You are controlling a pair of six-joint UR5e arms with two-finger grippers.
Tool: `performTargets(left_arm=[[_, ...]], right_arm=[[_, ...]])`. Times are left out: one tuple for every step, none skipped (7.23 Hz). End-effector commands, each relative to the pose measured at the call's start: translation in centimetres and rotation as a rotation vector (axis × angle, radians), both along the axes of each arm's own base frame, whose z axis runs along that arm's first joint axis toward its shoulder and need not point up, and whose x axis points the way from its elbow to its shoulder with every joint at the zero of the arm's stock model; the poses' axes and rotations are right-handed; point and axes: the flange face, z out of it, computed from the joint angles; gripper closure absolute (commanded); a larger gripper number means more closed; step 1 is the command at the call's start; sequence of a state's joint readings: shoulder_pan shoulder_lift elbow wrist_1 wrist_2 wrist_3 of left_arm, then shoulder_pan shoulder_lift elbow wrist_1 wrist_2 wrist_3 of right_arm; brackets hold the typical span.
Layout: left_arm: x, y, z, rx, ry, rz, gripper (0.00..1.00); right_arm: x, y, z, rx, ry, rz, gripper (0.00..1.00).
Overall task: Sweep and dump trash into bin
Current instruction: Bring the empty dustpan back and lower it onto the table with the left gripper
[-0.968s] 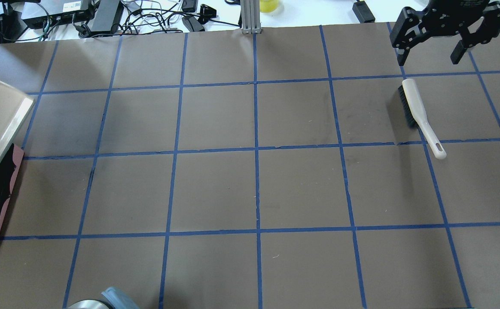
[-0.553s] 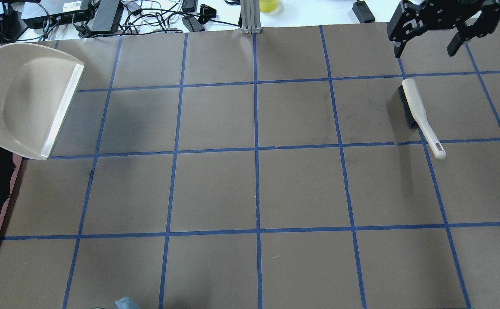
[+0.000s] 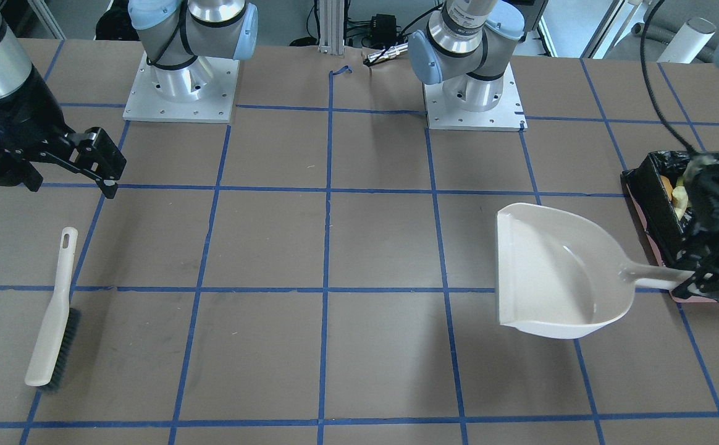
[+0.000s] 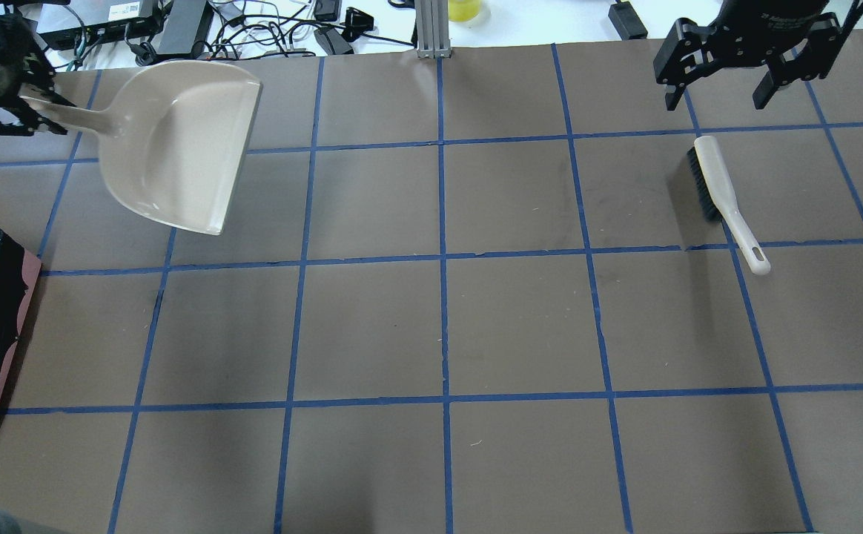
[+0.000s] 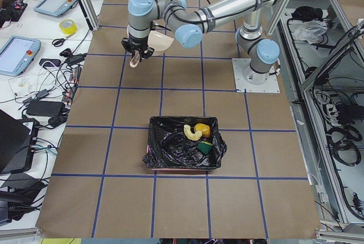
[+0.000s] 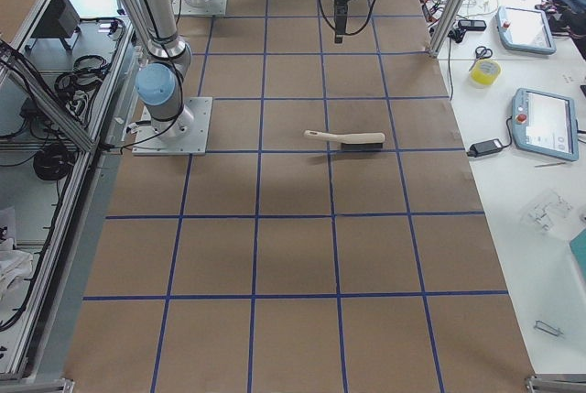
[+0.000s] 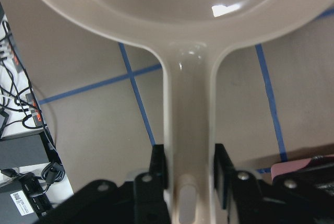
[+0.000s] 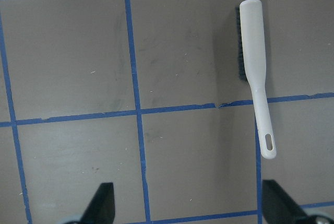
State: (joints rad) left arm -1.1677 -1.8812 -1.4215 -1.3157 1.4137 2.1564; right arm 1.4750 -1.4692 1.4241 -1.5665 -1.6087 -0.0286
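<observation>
1. We are clenching the left tool [image 7: 190, 182] on the handle of the dustpan [image 4: 179, 141], with one finger pressing on each side of the handle.
2. A second ago the pan was tipping over the counter's left edge, above the bin. Now we are swinging it in towards the middle of the counter, and it is facing up with nothing in it.
3. We are reading that change as the dump being finished. The trash is sitting inside the bin [image 5: 170, 152]: the croissant [image 5: 192, 133], the potato [image 5: 202, 129] and the sponge wedge [image 5: 206, 147] are bunched at the end of the bin nearer the robot's edge.
4. The bin is standing against the left edge of the counter [image 4: 520, 326]. The left tool is now holding apart from it, on the side towards the far edge, so the trash is lying behind the tool and not under the pan.
5. We are keeping the right tool [image 4: 717, 96] released and empty, with its jaws spread wide over the right side of the counter. It is hovering near the brush [image 4: 721, 193], which is lying flat on the counter.
6. We are seeing no trash on the counter, so we are judging that only parking the dustpan remains.
</observation>
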Motion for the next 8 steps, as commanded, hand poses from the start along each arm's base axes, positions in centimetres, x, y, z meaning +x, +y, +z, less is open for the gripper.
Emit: performTargets(left_arm=[[-3.9,-3.7,-3.2,0.088,-0.116,0.071,1.00],[-5.3,-5.2,-5.1,0.110,-0.108,0.115,1.00],[-6.7,-6.8,-7.2,0.133,-0.105,0.143,1.00],[-9.5,-8.0,-8.8,0.154,-0.107,0.230,0.99],[-11.2,-8.4,-11.4,0.193,-0.130,0.207,0.99],[-10.7,-8.4,-11.8,0.204,-0.199,0.226,0.98],[-10.7,-8.1,-12.6,0.219,-0.211,0.279,0.97],[-10.8,-7.6,-14.1,0.219,-0.212,0.270,0.97]], right_arm=[[0.7,0.3,-1.6,0.013,-0.002,0.012,0.00],[0.8,0.1,-2.2,-0.008,0.000,0.014,0.00],[1.1,0.2,-2.2,-0.008,-0.001,0.017,0.00],[1.4,0.3,-2.2,-0.007,-0.002,0.023,0.00],[1.8,0.5,-2.0,-0.007,-0.002,0.032,0.00],[2.2,0.6,-2.0,-0.006,-0.010,0.038,0.00],[2.8,0.6,-2.0,-0.006,-0.030,0.044,0.00],[2.8,0.5,-2.1,-0.004,-0.030,0.044,0.00]])
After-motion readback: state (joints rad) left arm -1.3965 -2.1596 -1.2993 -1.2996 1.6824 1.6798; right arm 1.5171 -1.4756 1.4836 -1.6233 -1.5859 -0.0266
